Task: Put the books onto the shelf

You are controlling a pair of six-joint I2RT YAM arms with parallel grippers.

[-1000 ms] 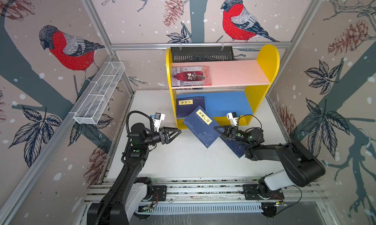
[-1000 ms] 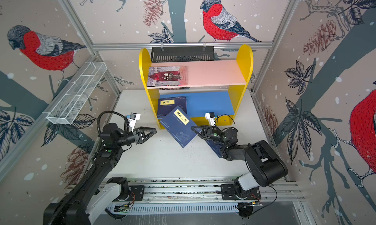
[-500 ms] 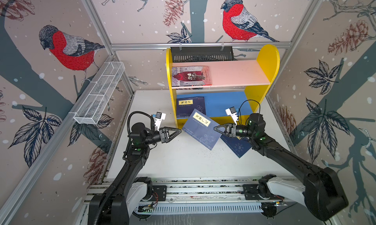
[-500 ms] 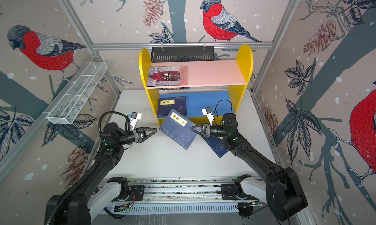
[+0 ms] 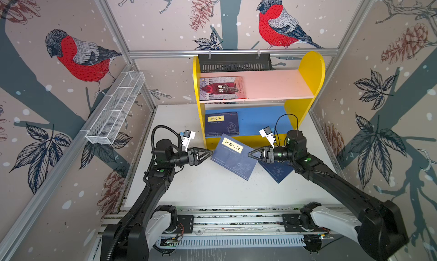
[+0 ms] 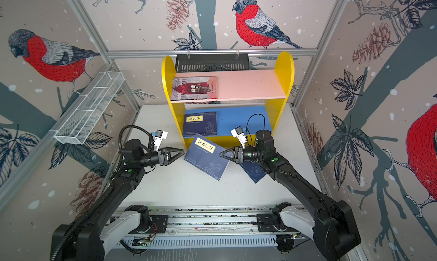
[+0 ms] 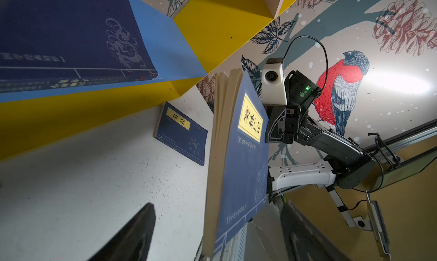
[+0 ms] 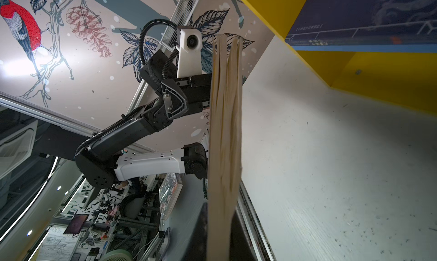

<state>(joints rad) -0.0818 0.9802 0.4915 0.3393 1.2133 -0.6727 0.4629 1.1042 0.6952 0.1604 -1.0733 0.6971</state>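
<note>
The shelf [image 5: 309, 70] [image 6: 285, 68] stands at the back. A dark red and grey book [image 5: 221, 87] [image 6: 194, 88] lies on its pink board, a navy book [image 5: 221, 123] [image 6: 199, 123] [image 7: 66, 35] on its blue board. My right gripper [image 5: 249, 154] [image 6: 221, 154] [image 8: 220, 236] is shut on a third navy book [image 5: 234, 157] [image 6: 206, 157] [image 7: 243, 158] [image 8: 225, 130], held tilted above the table before the shelf. My left gripper [image 5: 211, 151] [image 6: 183, 151] [image 7: 217, 236] is open, with that book's left corner between its fingers [image 7: 134, 236]. Another navy book [image 5: 275, 171] [image 6: 254, 172] [image 7: 181, 133] lies flat under my right gripper.
A white wire basket [image 5: 115, 111] [image 6: 87, 108] hangs on the left wall. A black slotted tray [image 5: 234, 62] [image 6: 211, 62] hangs behind the shelf top. The white table [image 5: 201, 191] runs to the rail at the front.
My right arm has gone from a folded, low pose to a stretched one, keeping its hold on the book, which has tipped slightly. My left gripper has hardly moved.
</note>
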